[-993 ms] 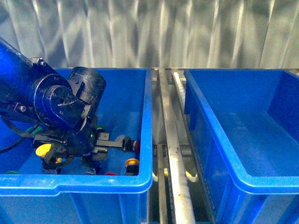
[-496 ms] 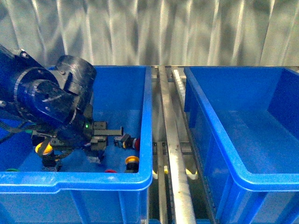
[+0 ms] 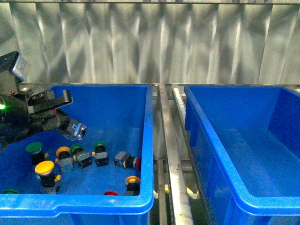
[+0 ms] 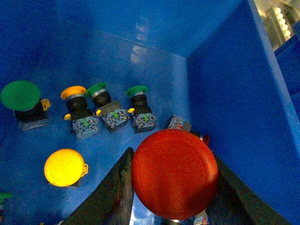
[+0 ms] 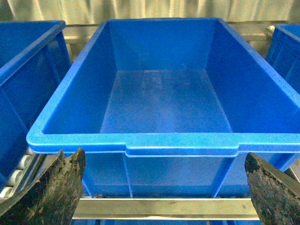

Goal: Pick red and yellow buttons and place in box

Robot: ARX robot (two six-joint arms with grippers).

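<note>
Red button (image 4: 174,173) sits clamped between the two dark fingers (image 4: 119,190) of the left pincer (image 4: 172,159), raised above the floor of the left blue bin (image 3: 147,122). Its round cap faces the wrist camera squarely, so its long axis runs straight away from that camera and the body is hidden behind the cap. In the front view its grey body tilts down toward the bin floor. Below it lie yellow buttons (image 4: 64,167) and green-capped switches (image 4: 101,91). Well apart to the right stands the box (image 5: 164,140). The right pincer (image 5: 163,161) hovers before its near rim, jaws spread wide, holding nothing.
</note>
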